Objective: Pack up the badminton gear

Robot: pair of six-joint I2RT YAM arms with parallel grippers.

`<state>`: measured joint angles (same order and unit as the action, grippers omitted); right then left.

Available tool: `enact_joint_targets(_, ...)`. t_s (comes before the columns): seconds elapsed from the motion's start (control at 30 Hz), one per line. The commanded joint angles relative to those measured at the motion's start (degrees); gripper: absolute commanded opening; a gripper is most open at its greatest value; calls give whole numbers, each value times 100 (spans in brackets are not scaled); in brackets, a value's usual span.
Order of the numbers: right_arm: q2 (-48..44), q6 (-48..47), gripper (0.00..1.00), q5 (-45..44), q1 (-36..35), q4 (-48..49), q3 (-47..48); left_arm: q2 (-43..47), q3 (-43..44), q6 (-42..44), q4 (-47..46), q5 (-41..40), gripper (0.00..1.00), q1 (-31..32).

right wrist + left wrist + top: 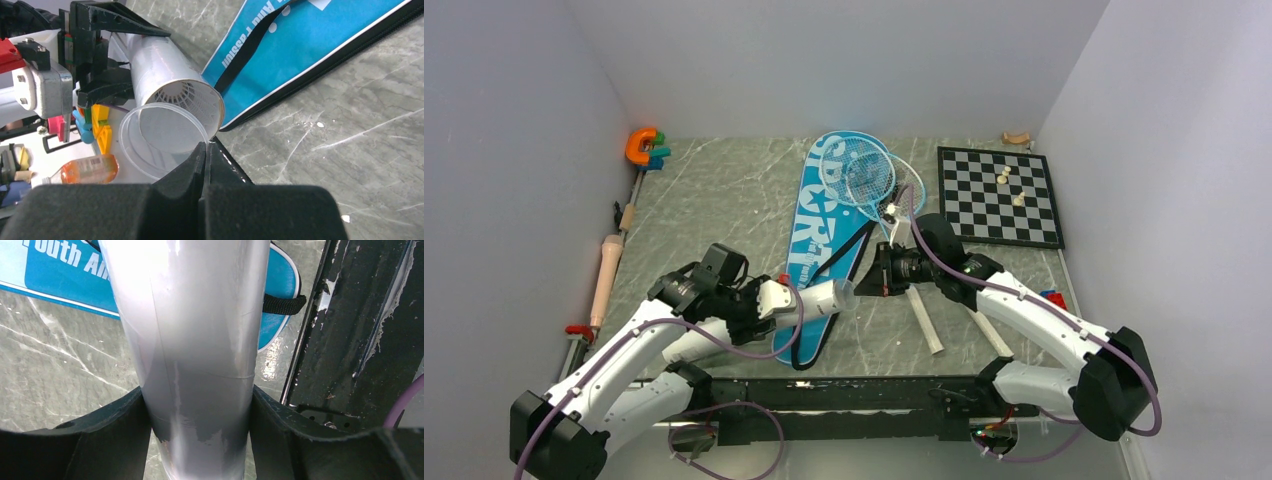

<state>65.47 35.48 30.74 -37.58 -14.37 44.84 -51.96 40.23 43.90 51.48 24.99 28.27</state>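
- Grey table (pixel 724 200): left gripper (pixel 774 298) clamps the white tube (pixel 824 297) above the blue bag (pixel 819 225).
- Right gripper (pixel 205 155) pinches a clear cap (pixel 160 142) at its mouth; shuttlecock (pixel 187 95) inside.
- Next, probably: press cap on squarely.

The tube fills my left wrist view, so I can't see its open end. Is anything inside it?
Observer: Yes. The right wrist view shows a shuttlecock sitting just inside the mouth of the tube.
Operator: Where is the cap?
Observer: The clear cap is pinched by its rim in the shut right hand, tilted at the mouth, not seated.
Operator: And the rackets?
Observer: In the top view both rackets lie outside the bag, heads overlapping its far end.
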Motion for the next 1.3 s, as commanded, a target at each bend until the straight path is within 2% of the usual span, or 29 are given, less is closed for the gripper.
enact_joint_targets(0.0,50,-133,0,221,-12,241,81,46,233,49,-148,320,60,4)
enact_joint_targets(0.4,126,-278,0,-196,-9,-102,147,34,246,83,-141,288,60,5)
enact_joint_targets(1.27,361,-94,0,-52,-74,245,175,72,195,49,-130,324,59,11)
